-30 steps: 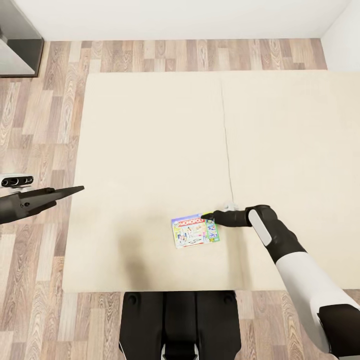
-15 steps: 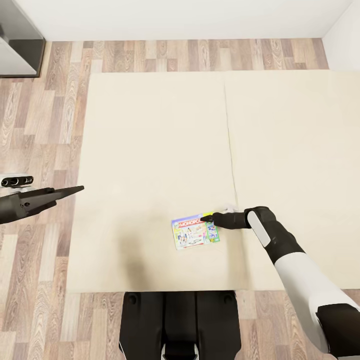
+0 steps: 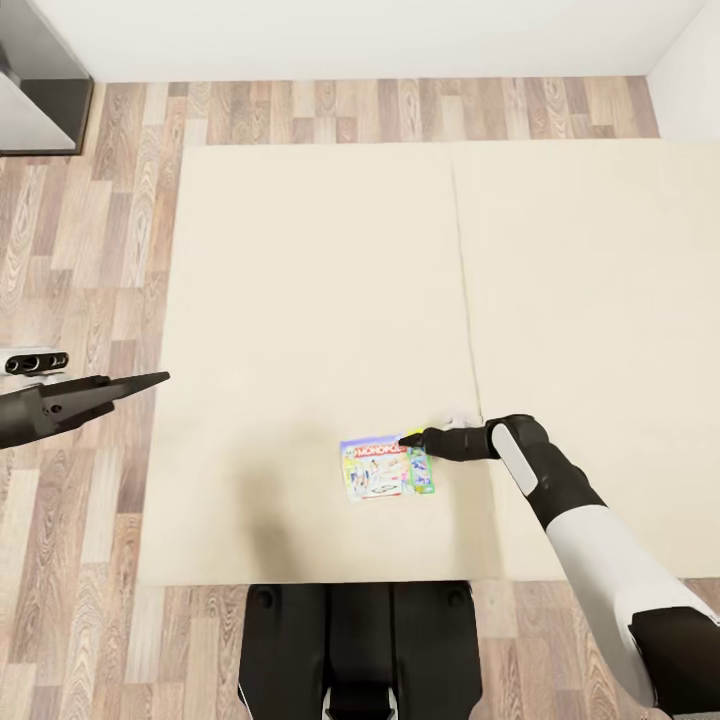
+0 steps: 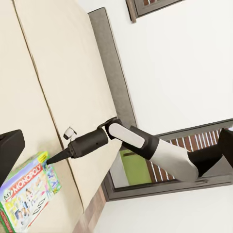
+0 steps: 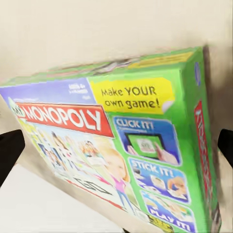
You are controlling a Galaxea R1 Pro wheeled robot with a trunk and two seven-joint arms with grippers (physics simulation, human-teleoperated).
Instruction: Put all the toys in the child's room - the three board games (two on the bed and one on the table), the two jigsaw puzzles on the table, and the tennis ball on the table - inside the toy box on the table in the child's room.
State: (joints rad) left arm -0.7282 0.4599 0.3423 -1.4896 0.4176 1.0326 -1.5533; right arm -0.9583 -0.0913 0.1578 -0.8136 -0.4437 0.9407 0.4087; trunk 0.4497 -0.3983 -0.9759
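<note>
One of the board games point(image 3: 386, 467), a green and blue MONOPOLY box, lies flat on the cream bed point(image 3: 300, 280) near its front edge, left of the seam. My right gripper point(image 3: 408, 439) reaches in from the right, with its tip at the box's far right corner. In the right wrist view the box point(image 5: 121, 145) sits between the two spread fingers point(image 5: 9, 150), so the gripper is open. The left wrist view shows the box point(image 4: 26, 196) and the right gripper point(image 4: 53, 158) at its corner. My left gripper point(image 3: 150, 381) hovers open over the bed's left edge, holding nothing.
Wood plank floor point(image 3: 90, 250) borders the bed on the left and far side. A dark grey cabinet point(image 3: 35, 80) stands at the far left corner and a white wall point(image 3: 350, 35) runs behind. My own dark base point(image 3: 360, 650) is against the bed's front edge.
The view has drifted slightly to the left. Relative to the bed's seam, the right gripper and the box have slid a little to the left. The left arm is unchanged.
</note>
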